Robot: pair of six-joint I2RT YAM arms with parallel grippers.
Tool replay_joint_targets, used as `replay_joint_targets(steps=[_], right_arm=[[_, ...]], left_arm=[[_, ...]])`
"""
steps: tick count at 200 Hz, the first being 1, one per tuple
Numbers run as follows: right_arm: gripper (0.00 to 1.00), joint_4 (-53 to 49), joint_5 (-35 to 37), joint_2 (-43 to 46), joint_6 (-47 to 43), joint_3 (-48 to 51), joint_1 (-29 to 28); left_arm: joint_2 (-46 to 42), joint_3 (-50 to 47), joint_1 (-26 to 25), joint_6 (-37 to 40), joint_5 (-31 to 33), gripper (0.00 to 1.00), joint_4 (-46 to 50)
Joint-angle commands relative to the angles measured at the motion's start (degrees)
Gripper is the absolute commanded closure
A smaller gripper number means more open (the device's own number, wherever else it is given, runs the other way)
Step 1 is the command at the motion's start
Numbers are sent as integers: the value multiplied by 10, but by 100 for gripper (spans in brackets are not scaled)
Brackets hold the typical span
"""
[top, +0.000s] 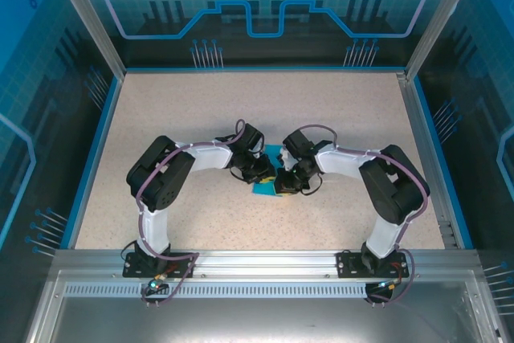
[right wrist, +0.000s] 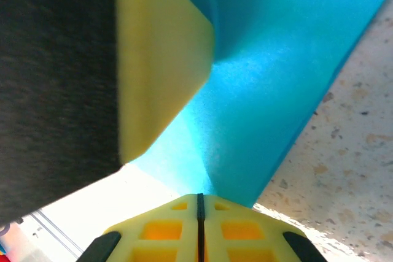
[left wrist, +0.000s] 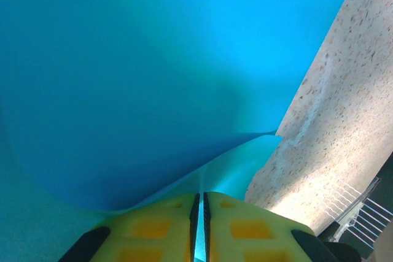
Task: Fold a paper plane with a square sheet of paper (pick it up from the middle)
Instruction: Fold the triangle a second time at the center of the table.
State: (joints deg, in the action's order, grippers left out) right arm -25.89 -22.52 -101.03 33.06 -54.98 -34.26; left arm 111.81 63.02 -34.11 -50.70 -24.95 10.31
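Tabletop (top: 201, 110) spreads wide around the middle in the overhead view, where the left gripper (top: 261, 171) and right gripper (top: 287, 182) meet on the square sheet of paper (top: 263, 189). Left wrist: yellow fingers (left wrist: 245, 231) pinch the sheet's curled edge, tabletop at right. Right wrist: jaws pressed together on a fold; the sheet's straight edge crosses diagonally.
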Motion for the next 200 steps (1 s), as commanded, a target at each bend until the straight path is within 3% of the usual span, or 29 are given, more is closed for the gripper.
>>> replay_joint_targets(steps=[1, 47, 100, 200], right_arm=[[91, -7, 4, -13, 6, 12, -8], [92, 2, 5, -20, 11, 26, -4], [91, 17, 6, 50, 11, 19, -4], [93, 14, 39, -19, 15, 42, 1]], left_arm=[[14, -22, 3, -2, 19, 85, 36], [13, -24, 2, -4, 18, 85, 33], [13, -24, 2, -6, 20, 85, 32], [10, -21, 2, -3, 21, 85, 34]])
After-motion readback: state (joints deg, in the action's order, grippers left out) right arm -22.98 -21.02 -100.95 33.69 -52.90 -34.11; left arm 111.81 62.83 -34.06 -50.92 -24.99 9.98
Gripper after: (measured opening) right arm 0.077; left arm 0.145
